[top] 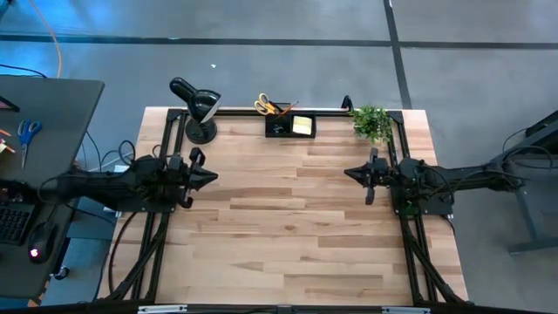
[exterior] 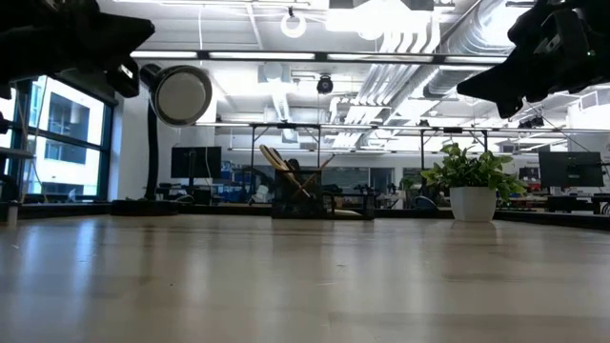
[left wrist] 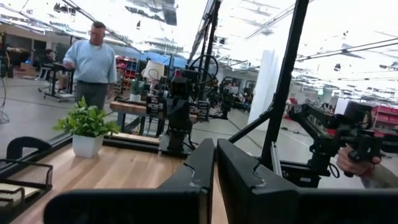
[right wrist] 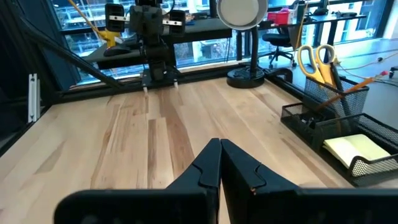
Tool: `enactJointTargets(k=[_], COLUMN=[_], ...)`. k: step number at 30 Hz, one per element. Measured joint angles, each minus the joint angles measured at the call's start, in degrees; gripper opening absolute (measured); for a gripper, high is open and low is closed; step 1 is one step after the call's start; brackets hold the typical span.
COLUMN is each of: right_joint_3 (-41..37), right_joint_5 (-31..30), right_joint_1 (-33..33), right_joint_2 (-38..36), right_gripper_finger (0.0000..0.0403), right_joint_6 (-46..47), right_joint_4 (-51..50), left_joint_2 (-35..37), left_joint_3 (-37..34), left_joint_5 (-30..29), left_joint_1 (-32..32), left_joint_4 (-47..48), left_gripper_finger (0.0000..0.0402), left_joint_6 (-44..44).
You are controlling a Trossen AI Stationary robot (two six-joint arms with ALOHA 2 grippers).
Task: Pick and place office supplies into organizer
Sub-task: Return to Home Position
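The black mesh organizer (top: pixel 290 125) stands at the table's far edge. In it are the yellow-handled scissors (top: pixel 262 104), an orange pencil (top: pixel 285 110) and the yellow sticky-note pad (top: pixel 303 126). They also show in the right wrist view: organizer (right wrist: pixel 336 118), scissors (right wrist: pixel 317 62), pad (right wrist: pixel 357 149). My left gripper (top: pixel 212 177) is shut and empty above the table's left side. My right gripper (top: pixel 349 174) is shut and empty above the right side. The eraser, pens and binder clips are not seen.
A black desk lamp (top: pixel 199 109) stands at the far left. A potted plant (top: pixel 372 122) stands at the far right. Blue-handled scissors (top: pixel 27 133) lie on a side desk left of the table. A person (left wrist: pixel 93 65) stands in the room beyond the table.
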State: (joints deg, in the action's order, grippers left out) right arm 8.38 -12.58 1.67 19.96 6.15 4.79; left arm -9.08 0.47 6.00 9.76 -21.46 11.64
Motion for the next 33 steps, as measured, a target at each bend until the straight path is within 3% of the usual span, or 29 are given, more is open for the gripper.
enactJointTargets(k=[6,13,33], right_joint_3=[0.0,0.0,0.0], right_joint_5=[0.0,0.0,-0.9], right_joint_1=[0.0,0.0,0.0], right_joint_2=[-1.3,-1.4,-1.3], right_gripper_finger=[0.0000,0.0000,0.0000], right_joint_6=[0.4,0.9,0.3], right_joint_4=[-1.3,-2.1,-2.3], left_joint_2=[8.9,8.8,8.7], left_joint_3=[0.0,2.5,0.0], left_joint_5=[0.0,-0.2,-0.8], left_joint_1=[0.0,0.0,0.0], left_joint_4=[9.0,15.3,14.6], left_gripper_finger=[0.0010,0.0010,0.0010], left_joint_6=[0.0,-0.8,-2.3])
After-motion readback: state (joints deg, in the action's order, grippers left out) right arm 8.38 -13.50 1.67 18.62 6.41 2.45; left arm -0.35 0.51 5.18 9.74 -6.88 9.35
